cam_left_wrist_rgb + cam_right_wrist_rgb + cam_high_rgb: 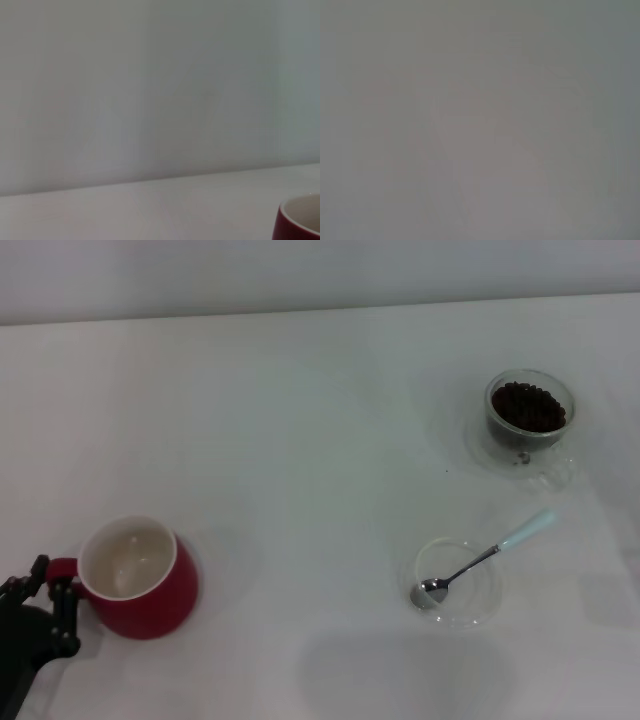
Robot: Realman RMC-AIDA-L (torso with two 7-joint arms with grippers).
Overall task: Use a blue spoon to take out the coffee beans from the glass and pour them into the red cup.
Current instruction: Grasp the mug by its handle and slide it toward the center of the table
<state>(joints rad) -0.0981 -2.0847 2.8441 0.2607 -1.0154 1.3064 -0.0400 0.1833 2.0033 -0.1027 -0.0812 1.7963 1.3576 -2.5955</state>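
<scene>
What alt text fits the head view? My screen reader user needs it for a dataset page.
On a white table, the left gripper sits at the handle of an empty red cup. Far to its right, a blue spoon rests in a clear dish, with a glass of coffee beans behind it.

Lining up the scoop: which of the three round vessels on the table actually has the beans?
The glass, far on the robot's right, holds the coffee beans. The red cup by the left tool is empty; the flat dish holds only the blue spoon.

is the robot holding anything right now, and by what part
The left hand is at the red cup's handle; a closed grip cannot be told. The blue spoon lies unheld.
</scene>
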